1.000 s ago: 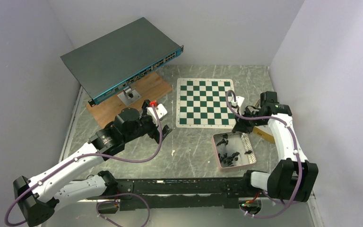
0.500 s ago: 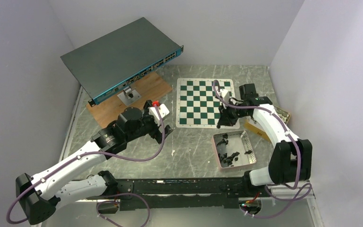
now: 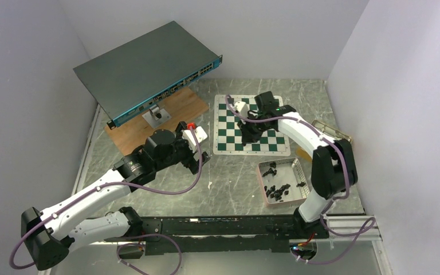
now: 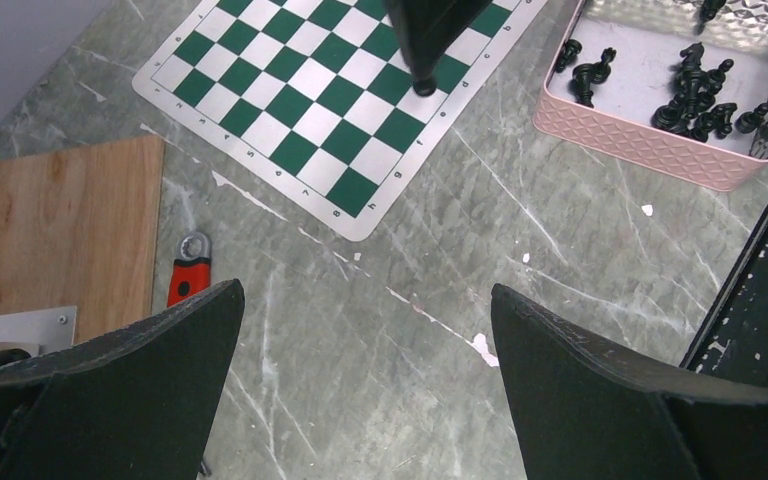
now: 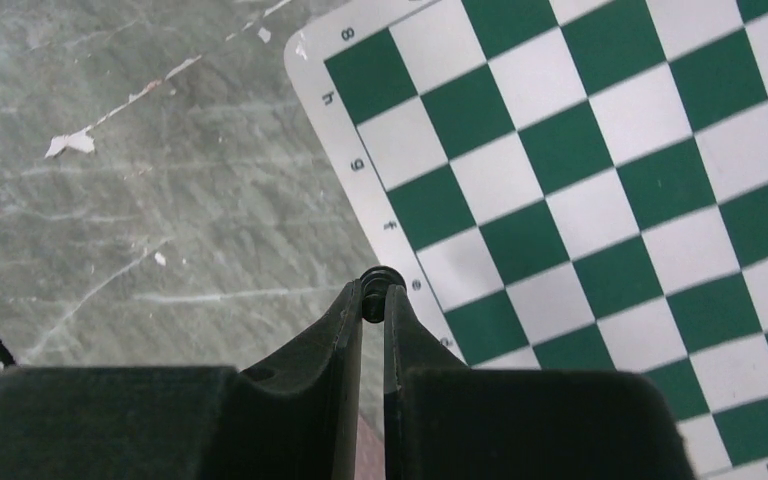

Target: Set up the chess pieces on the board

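Right wrist view: right gripper nearly closed, pinching one small black chess piece at its fingertips, above the lettered white border of the board. In the top view the arm hides this grip.

Left wrist view: left gripper spread wide, empty, off the board's corner.

Other chess pieces lie in a pink-rimmed tray beside the board. A red-handled wrench is nearby.

Board: flat, dark green and white squares.

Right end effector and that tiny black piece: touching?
Touching. The right wrist view shows the right end effector pinching the chess piece at its tip.
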`<state>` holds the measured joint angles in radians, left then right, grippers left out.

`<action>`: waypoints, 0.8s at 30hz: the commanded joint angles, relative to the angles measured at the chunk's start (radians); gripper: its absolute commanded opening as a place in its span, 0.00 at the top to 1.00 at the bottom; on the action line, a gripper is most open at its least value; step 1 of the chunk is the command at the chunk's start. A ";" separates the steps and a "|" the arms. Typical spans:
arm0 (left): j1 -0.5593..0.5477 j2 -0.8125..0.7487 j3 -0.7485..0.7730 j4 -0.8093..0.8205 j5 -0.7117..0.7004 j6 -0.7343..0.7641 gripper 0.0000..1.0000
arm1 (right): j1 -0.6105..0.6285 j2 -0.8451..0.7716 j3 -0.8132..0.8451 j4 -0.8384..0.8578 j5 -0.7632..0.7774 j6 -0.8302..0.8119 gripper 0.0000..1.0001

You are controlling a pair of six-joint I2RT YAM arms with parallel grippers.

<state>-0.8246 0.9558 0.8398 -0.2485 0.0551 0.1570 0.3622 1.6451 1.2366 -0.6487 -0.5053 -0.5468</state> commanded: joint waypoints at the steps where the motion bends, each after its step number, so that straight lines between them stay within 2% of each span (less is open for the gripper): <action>1: -0.004 -0.004 0.009 0.038 -0.008 0.019 0.01 | 0.053 0.056 0.075 0.041 0.067 0.048 1.00; 14: -0.003 0.031 0.014 0.033 -0.014 0.026 0.01 | 0.088 0.090 -0.031 0.260 0.150 0.087 1.00; 24: -0.003 0.046 0.018 0.028 -0.019 0.032 0.01 | 0.093 0.111 -0.090 0.323 0.131 0.118 1.00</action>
<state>-0.8246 0.9951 0.8398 -0.2504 0.0441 0.1738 0.4500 1.7382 1.1500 -0.3870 -0.3672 -0.4591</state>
